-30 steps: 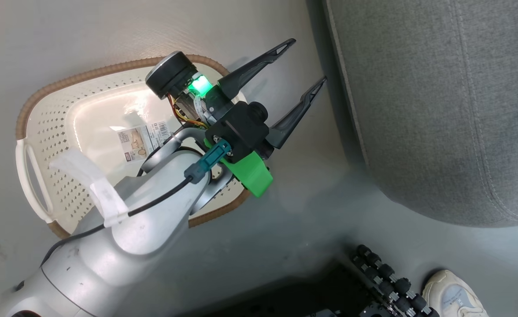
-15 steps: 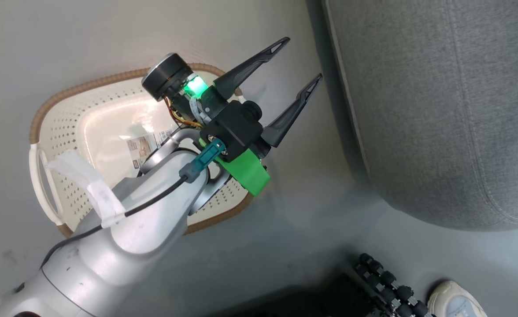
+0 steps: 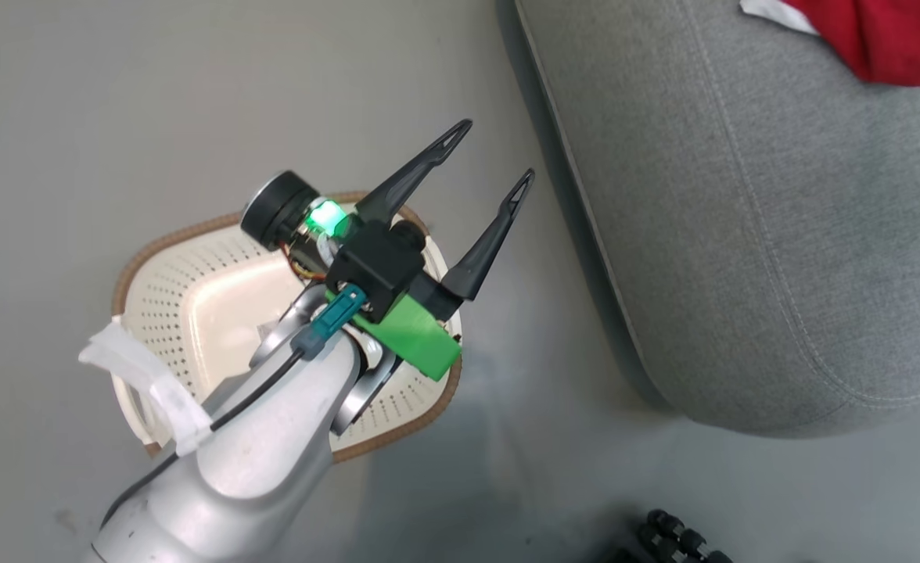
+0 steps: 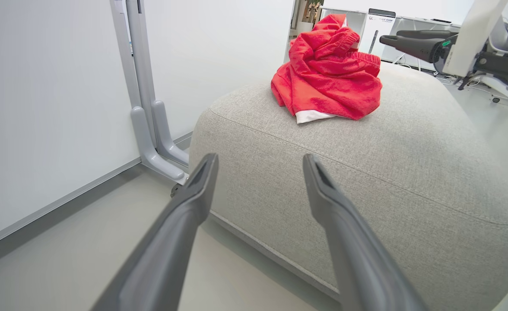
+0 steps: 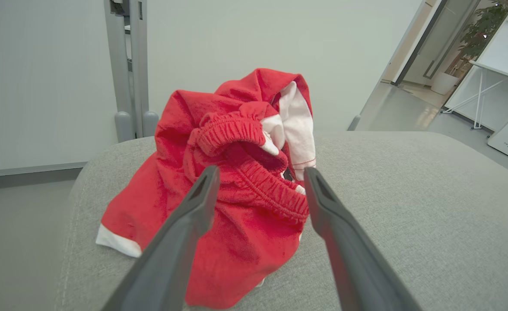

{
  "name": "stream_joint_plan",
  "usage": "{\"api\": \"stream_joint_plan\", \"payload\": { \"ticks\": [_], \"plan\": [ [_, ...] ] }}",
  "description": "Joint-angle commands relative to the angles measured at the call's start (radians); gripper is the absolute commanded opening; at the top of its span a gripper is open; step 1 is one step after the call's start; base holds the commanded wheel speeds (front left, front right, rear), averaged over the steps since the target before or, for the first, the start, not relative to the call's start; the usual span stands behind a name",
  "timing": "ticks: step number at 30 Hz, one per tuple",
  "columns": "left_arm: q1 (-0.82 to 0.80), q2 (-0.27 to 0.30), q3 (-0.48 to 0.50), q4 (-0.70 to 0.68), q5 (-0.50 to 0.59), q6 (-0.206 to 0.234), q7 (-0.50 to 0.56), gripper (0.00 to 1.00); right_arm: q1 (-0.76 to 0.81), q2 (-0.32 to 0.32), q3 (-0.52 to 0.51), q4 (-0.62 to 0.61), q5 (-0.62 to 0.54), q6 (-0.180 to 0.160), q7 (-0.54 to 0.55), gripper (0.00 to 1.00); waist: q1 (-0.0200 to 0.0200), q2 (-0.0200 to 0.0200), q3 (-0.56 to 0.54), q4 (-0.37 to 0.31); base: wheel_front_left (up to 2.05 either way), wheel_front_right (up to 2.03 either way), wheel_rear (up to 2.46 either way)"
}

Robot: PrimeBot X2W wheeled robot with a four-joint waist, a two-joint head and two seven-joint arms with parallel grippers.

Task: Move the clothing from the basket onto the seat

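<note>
The red clothing lies in one crumpled heap with white trim on top of the light grey seat. My right gripper is open, its fingers pointing at the heap from close by. In the head view the clothing shows at the top right corner of the seat. My left gripper is open and holds nothing, above the floor between the basket and the seat. My left forearm covers part of the basket; the inside that shows holds nothing. In the left wrist view, the left gripper faces the seat's side, the clothing beyond it.
A white wall panel with a grey metal post and feet stands behind the seat. Grey floor lies around the basket. Dark rollers of my base show at the bottom edge. A doorway with a potted plant is at the far right.
The head camera has shifted: the basket looks smaller and lower, the seat sits further left, and the red clothing has come into the top right. A shoe has left the picture. The left gripper stayed open.
</note>
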Motion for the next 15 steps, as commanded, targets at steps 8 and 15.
{"api": "stream_joint_plan", "payload": {
  "ticks": [8, 15],
  "plan": [
    [0.136, -0.015, 0.089, -0.023, -0.006, 0.012, -0.003, 1.00, 0.183, 0.058, 0.104, -0.161, 0.023, -0.001, -0.002, 1.00, 0.0000, 0.0000, -0.197, 0.080, 0.00, 0.00, 0.00],
    [0.219, -0.035, 0.185, -0.038, 0.006, 0.010, -0.003, 1.00, 0.263, 0.100, 0.172, -0.241, 0.038, -0.001, -0.002, 1.00, 0.0000, 0.0000, -0.265, 0.155, 0.00, 0.00, 0.00]
  ]
}}
